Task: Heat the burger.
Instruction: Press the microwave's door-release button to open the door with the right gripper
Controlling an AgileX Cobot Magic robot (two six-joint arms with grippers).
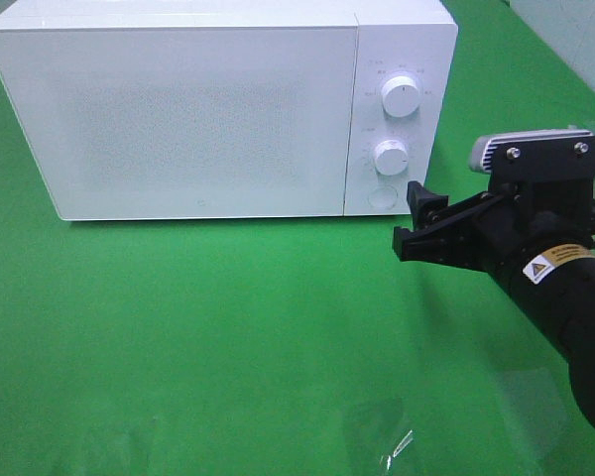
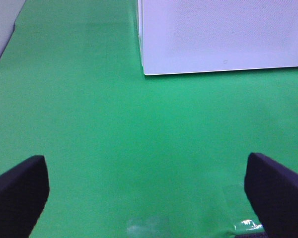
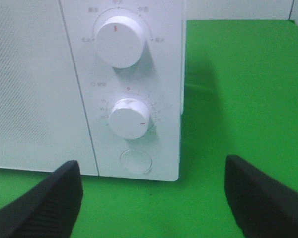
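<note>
White microwave shut, burger nowhere in view, likely inside. Right pincer hangs jaws apart, empty, lower dial just ahead, seemingly lined up for timing; left pincer gapes wide above the tabletop.

Bright, even light. The white microwave looks washed out and throws a soft shadow on the green cloth to its right. Small glints mark the near cloth. Both wrist views are slightly blurred.
</note>
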